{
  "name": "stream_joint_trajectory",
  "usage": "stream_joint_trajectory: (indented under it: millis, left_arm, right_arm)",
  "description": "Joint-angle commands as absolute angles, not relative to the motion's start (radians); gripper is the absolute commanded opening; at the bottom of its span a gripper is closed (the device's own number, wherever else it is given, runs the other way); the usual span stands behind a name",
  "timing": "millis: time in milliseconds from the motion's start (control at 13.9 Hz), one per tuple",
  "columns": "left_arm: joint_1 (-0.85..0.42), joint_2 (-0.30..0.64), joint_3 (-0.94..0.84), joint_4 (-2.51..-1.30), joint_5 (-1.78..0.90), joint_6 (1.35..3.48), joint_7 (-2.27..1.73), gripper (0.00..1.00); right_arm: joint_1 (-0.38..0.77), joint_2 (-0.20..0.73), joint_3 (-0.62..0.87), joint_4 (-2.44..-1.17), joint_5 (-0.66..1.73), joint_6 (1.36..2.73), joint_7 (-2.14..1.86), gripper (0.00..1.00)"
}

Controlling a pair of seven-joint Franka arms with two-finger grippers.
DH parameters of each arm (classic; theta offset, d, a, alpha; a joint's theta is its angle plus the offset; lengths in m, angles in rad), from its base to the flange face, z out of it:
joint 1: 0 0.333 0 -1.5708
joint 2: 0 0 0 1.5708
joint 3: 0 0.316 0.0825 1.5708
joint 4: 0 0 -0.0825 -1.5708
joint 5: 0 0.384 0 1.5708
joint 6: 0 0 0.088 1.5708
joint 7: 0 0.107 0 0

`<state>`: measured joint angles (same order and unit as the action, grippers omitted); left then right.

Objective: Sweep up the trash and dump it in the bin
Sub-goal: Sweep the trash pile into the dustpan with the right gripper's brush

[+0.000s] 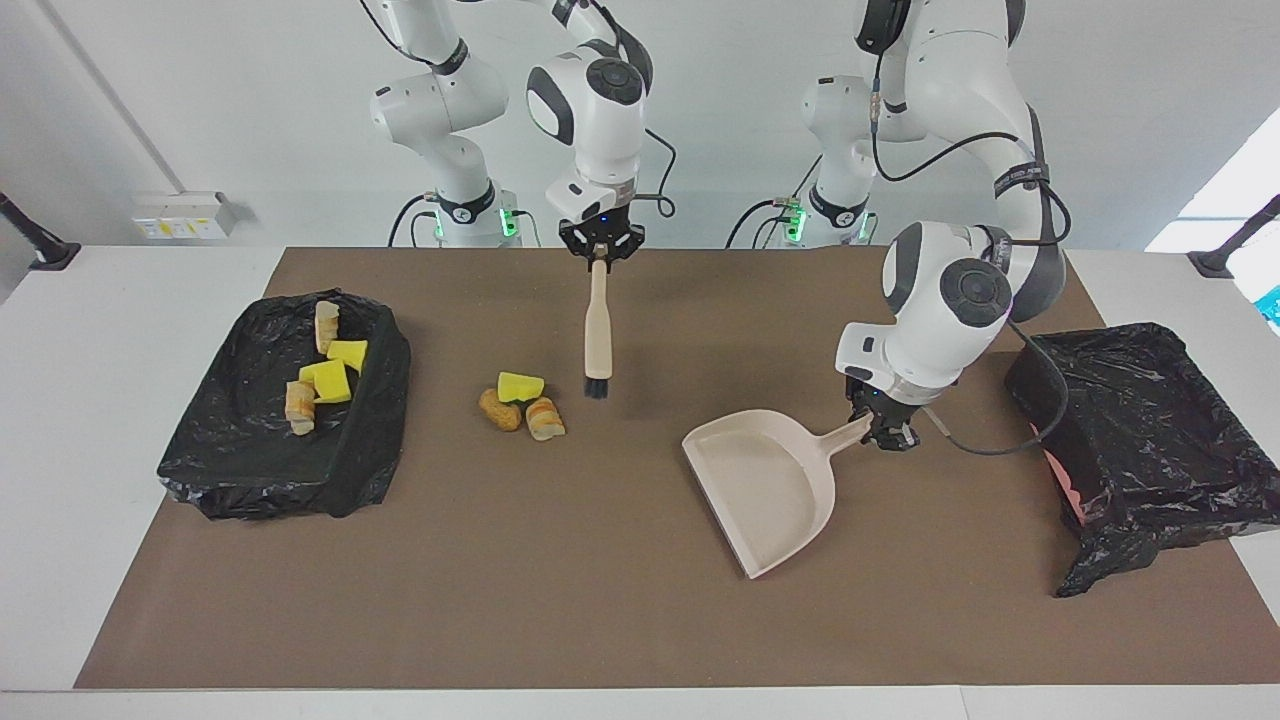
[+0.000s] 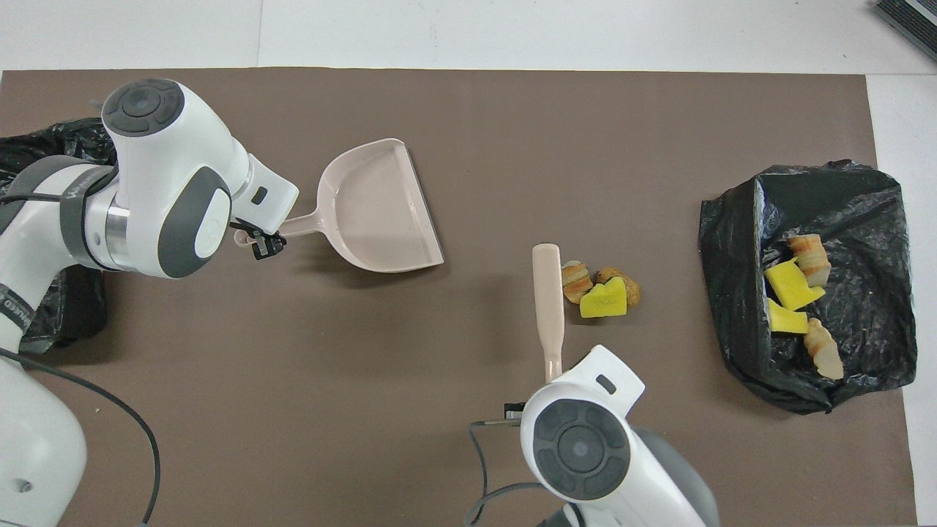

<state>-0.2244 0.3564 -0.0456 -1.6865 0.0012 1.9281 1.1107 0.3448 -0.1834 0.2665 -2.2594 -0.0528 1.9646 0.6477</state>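
Three pieces of trash (image 1: 522, 402) lie together on the brown mat: a yellow sponge chunk, an orange-brown lump and a striped beige lump; they also show in the overhead view (image 2: 600, 289). Several more pieces lie inside the black-bag-lined bin (image 1: 385, 400) at the right arm's end. My right gripper (image 1: 600, 250) is shut on the handle of the beige hand brush (image 1: 598, 330), which is held roughly level, with its black bristles low beside the trash, toward the left arm's end. My left gripper (image 1: 885, 432) is shut on the handle of the beige dustpan (image 1: 765, 490), which is empty and low over the mat.
A second black-bag-covered bin (image 1: 1150, 430) stands at the left arm's end of the table, close to the left arm's elbow. The brown mat (image 1: 600, 600) covers most of the white table. A cable hangs from the left wrist.
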Motion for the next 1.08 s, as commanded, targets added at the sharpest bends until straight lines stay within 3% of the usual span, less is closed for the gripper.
stream_joint_trajectory:
  millis: [0,216,504,1007]
  left_arm:
    - [-0.279,0.272,-0.043,-1.791,0.023,1.922,1.186,0.0]
    - [-0.417,0.209,-0.043,-1.888,0.118,1.95,1.07,0.0]
    - [-0.471,0.193,-0.043,-1.904,0.14,1.95,0.96,0.0]
    - [-0.505,0.186,-0.044,-1.922,0.138,1.95,0.854,0.0]
  right_arm:
    - [0.232,-0.187,0.278,-2.263,-0.09,1.957,0.517,0.0]
    - [0.086,-0.169,0.279,-2.269,-0.159,1.954,0.347,0.0]
    - [-0.031,-0.143,0.281,-2.281,-0.163,1.954,0.189,0.0]
    - [0.0,0.007,0.287,-2.272,-0.163,2.025,0.23,0.0]
